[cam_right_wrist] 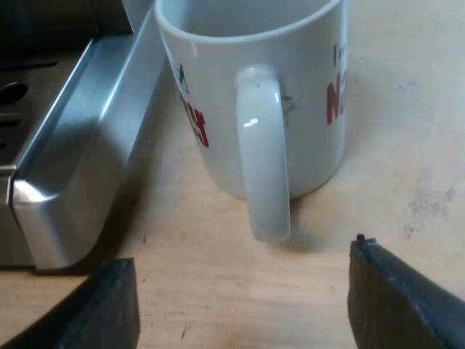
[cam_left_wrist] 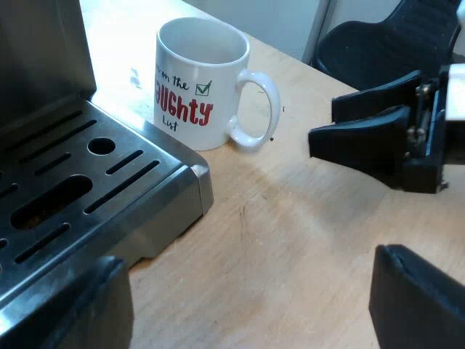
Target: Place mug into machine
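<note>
Approach step: mug (cam_left_wrist: 196,80) stands on the table (cam_left_wrist: 305,240) just beside the drip tray (cam_left_wrist: 182,196), handle (cam_right_wrist: 263,160) facing the right gripper (cam_right_wrist: 243,305), fingers wide; left gripper (cam_left_wrist: 247,305) likewise wide. Next: close on handle, lift onto drip tray

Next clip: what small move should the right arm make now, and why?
Probably ease the right gripper forward until its open fingers straddle the handle, then close. The mug stands upright on the table beside the machine's drip tray, not on it, and its handle faces that gripper, which sits just short of it.
</note>
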